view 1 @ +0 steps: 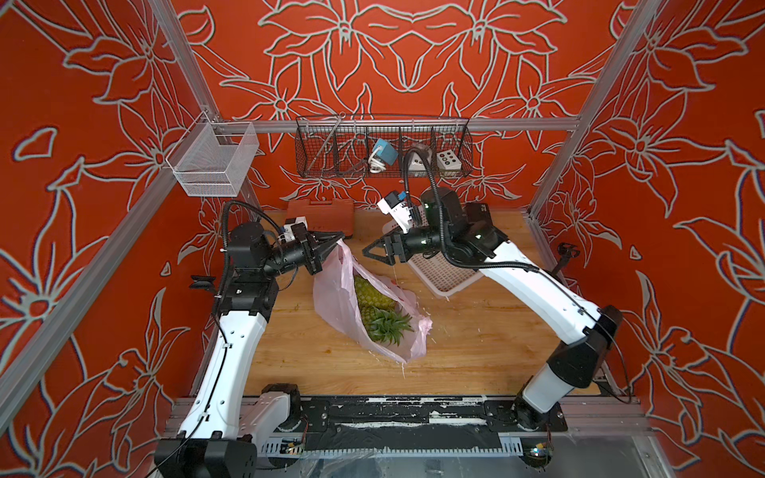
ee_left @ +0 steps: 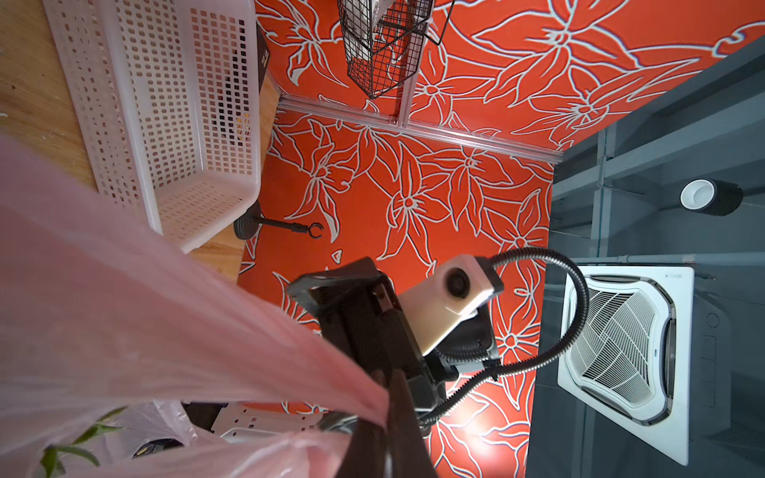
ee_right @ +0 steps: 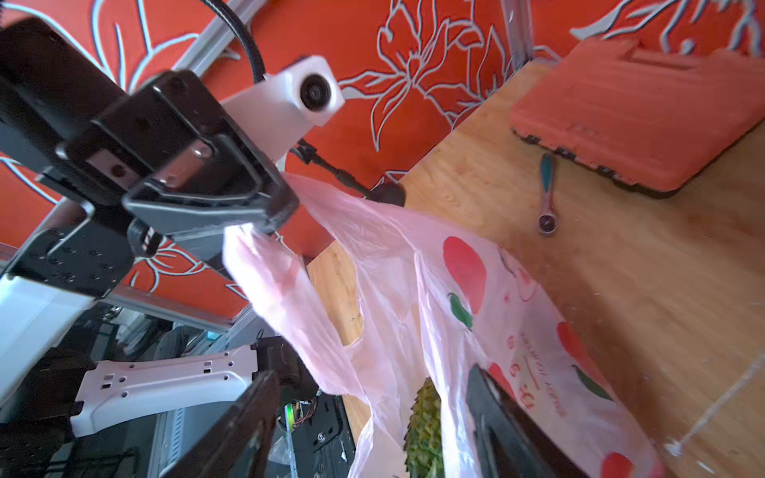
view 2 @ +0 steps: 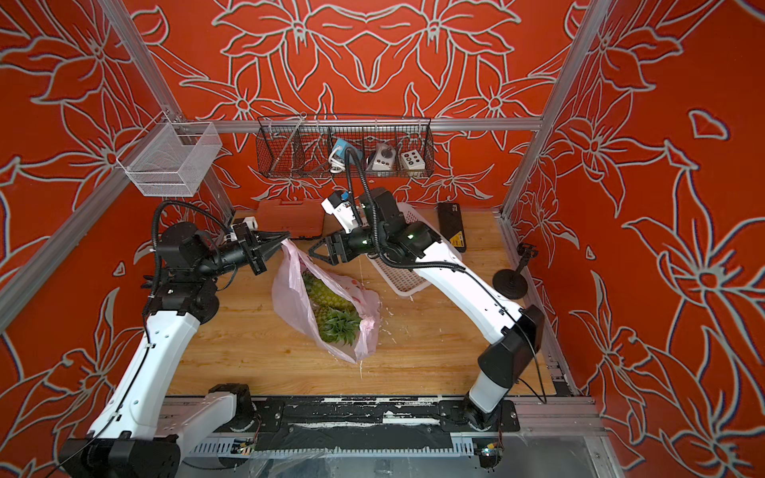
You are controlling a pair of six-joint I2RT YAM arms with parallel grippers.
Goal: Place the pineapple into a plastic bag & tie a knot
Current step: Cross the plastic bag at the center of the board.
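Plastic bag [view 1: 331,298] lay slumped on the wooden table [view 1: 476,343] between your two arms, with its far end drawn up to the left gripper [view 1: 338,237]. You already had the pineapple [view 1: 372,296] inside it. The fruit lay on its side, and its green crown [view 1: 387,327] showed bare through the gaping mouth in both top views.

Judged from that, the fruit was the heavy, stiff part. It pinned the bag to the wood and would have dragged on any lift. Its spiky leaves looked able to snag or pierce the film. The film itself looked thin, light, limp and slippery, so it would have bunched and slid rather than held a shape.

Your left gripper was clamped shut on one pink handle strip [ee_right: 265,256], which ran taut into its tips. Your right gripper [view 1: 367,251] hung just beside the left one, above the bag's raised end. Its jaws stood apart and held nothing. In the right wrist view its dark fingers [ee_right: 496,414] framed the bag's open mouth without clearly touching it.

You had no knot yet. The place to take hold was the second handle, gathered into a narrow strip, not the loose wall. I could not pick that handle out for certain; the slack rim [view 1: 407,296] on the right arm's side seemed the likeliest place for it.
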